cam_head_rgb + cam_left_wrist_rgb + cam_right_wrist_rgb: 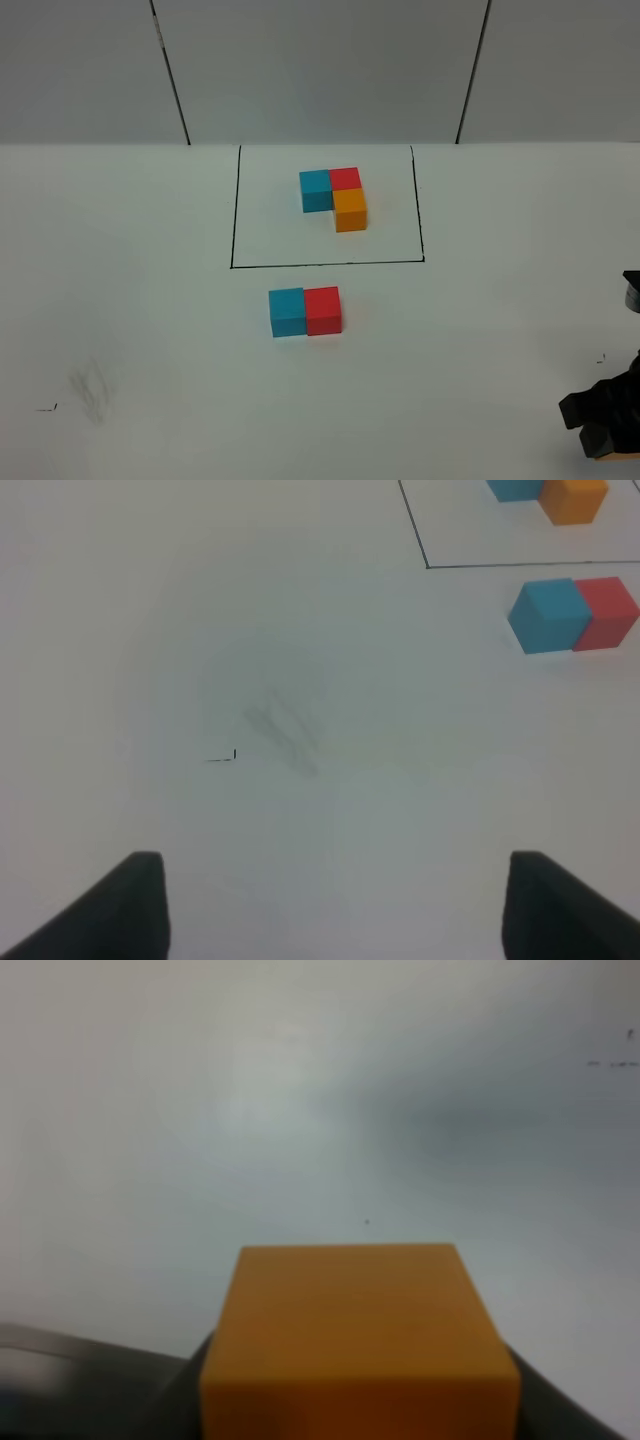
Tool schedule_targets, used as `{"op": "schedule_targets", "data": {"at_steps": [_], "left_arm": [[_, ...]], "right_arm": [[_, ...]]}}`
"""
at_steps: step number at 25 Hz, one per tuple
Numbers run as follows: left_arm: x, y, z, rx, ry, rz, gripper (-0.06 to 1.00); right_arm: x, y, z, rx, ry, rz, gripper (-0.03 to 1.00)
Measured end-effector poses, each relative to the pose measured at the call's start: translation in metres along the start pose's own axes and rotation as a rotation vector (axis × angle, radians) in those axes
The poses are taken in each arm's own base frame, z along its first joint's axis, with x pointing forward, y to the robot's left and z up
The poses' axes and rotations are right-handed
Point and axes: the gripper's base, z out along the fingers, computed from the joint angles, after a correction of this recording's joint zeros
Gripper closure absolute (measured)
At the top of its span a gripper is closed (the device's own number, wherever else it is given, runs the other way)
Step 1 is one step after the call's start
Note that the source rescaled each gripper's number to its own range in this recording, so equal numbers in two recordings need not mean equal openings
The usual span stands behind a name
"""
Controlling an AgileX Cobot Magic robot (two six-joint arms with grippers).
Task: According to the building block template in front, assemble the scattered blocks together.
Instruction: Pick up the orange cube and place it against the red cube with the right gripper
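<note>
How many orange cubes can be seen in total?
2: one orange template cube inside the black frame, below the red cube; one orange loose cube held in the right pincer.

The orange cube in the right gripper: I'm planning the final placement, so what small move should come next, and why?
Probably carry the orange cube, held in the shut right gripper, toward the loose blue cube and red cube. They already touch side by side, and the template shows orange on the near side of red, a spot not yet filled.

Right claw point(612, 425) cut by frame edge; orange cube point(358, 1345) blurred, bottom cropped.
</note>
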Motion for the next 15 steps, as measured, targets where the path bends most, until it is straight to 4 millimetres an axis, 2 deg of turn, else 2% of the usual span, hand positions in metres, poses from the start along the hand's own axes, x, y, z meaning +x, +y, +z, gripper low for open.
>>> {"op": "schedule_targets", "data": {"at_steps": [8, 15], "left_arm": [[0.0000, 0.0000, 0.0000, 0.000, 0.000, 0.000, -0.06], [0.0000, 0.0000, 0.0000, 0.000, 0.000, 0.000, -0.06]], "right_arm": [[0.0065, 0.0031, -0.0062, -0.032, 0.014, -0.028, 0.97], [0.0001, 0.0042, -0.0086, -0.038, -0.045, 0.005, 0.97]]}}
